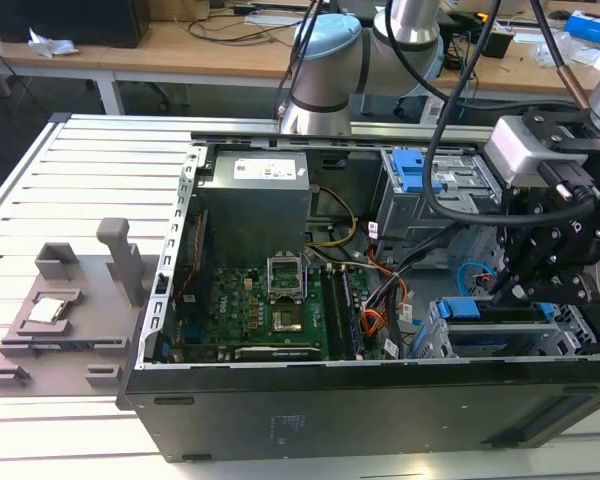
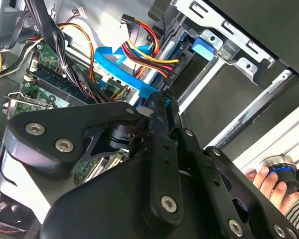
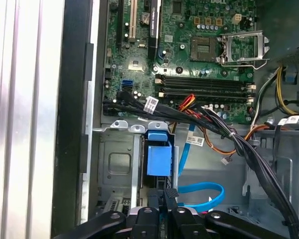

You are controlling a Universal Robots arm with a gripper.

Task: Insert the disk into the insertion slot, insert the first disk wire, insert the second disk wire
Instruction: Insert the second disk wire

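Gripper low in open case beside insertion slot — fingers pinched together, seemingly on small dark connector, contact unclear. Disk's blue frame sits in bay. Judgement: align plug squarely, press slowly — avoid snagging blue cable.

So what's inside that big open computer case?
Inside the case sits a green motherboard, a grey power supply, bundled wires and a blue cable. The gripper reaches in near a blue-tabbed drive bay, covering what lies below it.

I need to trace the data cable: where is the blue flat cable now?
In the first wrist view the blue flat cable loops just beyond the tool, beside the blue plastic frame.
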